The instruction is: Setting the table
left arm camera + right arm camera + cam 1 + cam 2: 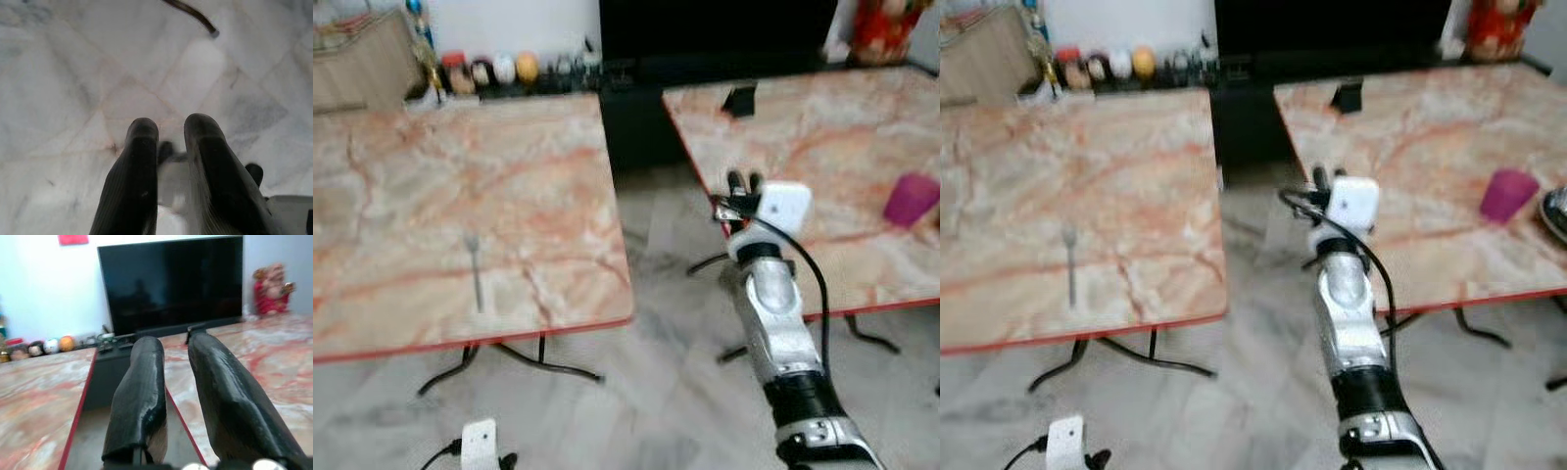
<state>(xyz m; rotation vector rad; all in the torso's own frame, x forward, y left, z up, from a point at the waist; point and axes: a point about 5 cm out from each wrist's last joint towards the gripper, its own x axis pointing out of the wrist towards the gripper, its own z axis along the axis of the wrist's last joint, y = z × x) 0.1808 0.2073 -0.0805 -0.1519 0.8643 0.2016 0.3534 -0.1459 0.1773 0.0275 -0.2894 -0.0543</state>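
**Fork on the left worktop, both jaws empty**

We see a fork (475,272) lying flat on the left marble worktop (431,196), near its front edge. Our right gripper (742,183) is raised over the gap beside the right worktop (822,147), jaws slightly parted, holding nothing. A purple cup (910,199) stands there. Our left gripper (168,142) hangs over the floor (73,73), jaws slightly parted and empty.

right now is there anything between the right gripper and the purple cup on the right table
Nothing visible. The right gripper hovers empty over the near left edge of the right table, and the purple cup stands further right on bare marble. A small black object sits off at the far edge.
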